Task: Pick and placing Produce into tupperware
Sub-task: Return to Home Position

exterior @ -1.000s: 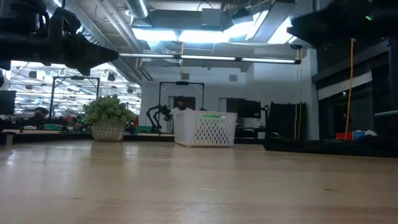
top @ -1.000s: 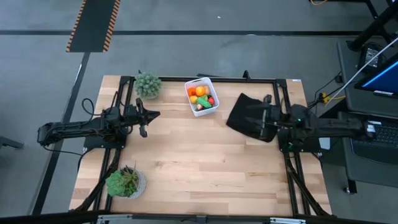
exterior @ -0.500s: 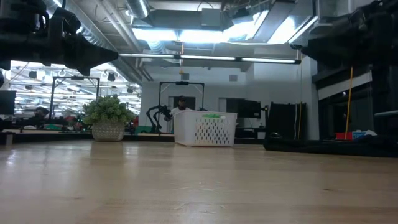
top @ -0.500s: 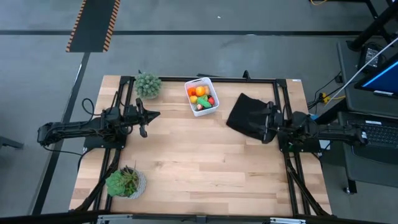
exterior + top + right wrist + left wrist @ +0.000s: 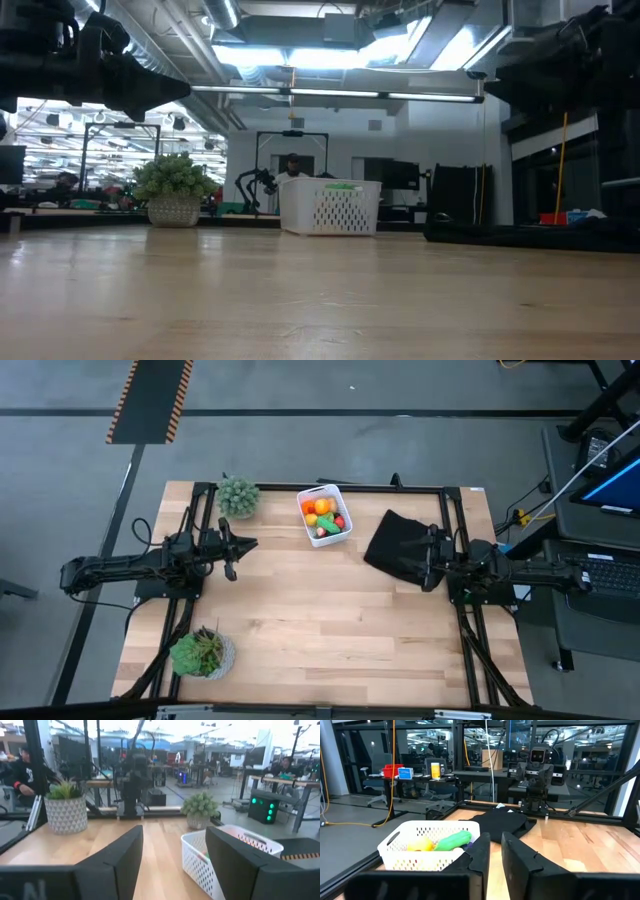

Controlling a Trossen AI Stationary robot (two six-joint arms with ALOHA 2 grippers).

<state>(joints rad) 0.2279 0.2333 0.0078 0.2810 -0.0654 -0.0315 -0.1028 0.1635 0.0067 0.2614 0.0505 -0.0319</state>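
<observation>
The tupperware [image 5: 340, 500], a small white perforated tub, stands on the table near its far edge; it also shows in the low view [image 5: 330, 207] and the left wrist view [image 5: 405, 842]. Produce [image 5: 322, 517] lies inside it: orange, yellow, red and green pieces, among them a green one [image 5: 452, 840]. My left gripper [image 5: 250, 544] hovers level to the left of the tub, fingers [image 5: 522, 857] close together with nothing between them. My right gripper [image 5: 426, 558] hovers level over a black cloth at the right, open and empty [image 5: 172, 850].
A black folded cloth [image 5: 395, 545] lies right of the tub. One potted plant [image 5: 238, 496] stands at the far left, another [image 5: 203, 652] at the near left. Black frame rails [image 5: 470, 650] run along both sides. Bare wood [image 5: 330, 630] fills the middle and near part.
My right arm has folded back toward the table's right edge and its gripper has sunk lower over the black cloth, staying open. The tub and the produce have not moved.
</observation>
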